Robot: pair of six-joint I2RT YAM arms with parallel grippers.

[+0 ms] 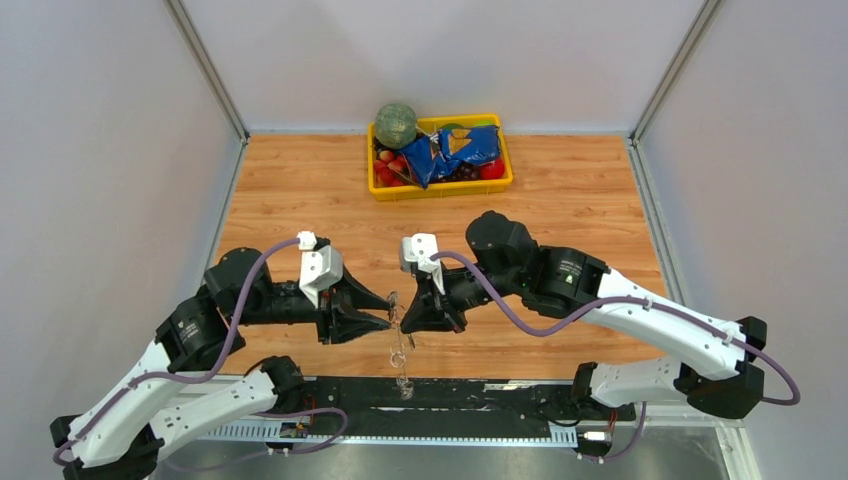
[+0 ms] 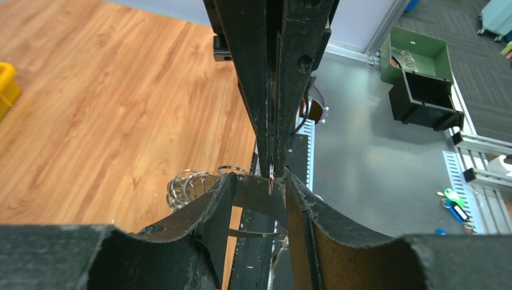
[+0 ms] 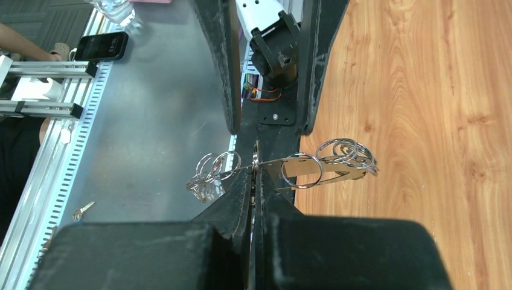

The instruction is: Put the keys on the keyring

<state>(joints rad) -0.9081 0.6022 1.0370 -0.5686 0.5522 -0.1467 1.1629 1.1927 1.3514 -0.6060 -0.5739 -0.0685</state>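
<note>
The keyring (image 1: pixel 400 352), a thin silver loop fringed with small rings, hangs between my two grippers above the table's near edge. My right gripper (image 1: pixel 408 318) is shut on its wire. The right wrist view shows that pinch (image 3: pixel 255 175), with the loop (image 3: pixel 275 163) running off both sides and small rings (image 3: pixel 347 150) bunched at the right end. My left gripper (image 1: pixel 388 312) faces it with its fingers apart. In the left wrist view the left gripper (image 2: pixel 261 187) is open around the right gripper's shut tips (image 2: pixel 271 172). A strip of the loop (image 2: pixel 253 232) crosses the gap. The keys are on the grey bench.
A yellow tray (image 1: pixel 440 188) with a melon (image 1: pixel 396 123), red fruit and a blue bag (image 1: pixel 455 150) stands at the back centre. A black rail (image 1: pixel 480 395) runs along the near edge. Beyond it is a grey metal bench with a phone (image 3: pixel 102 45).
</note>
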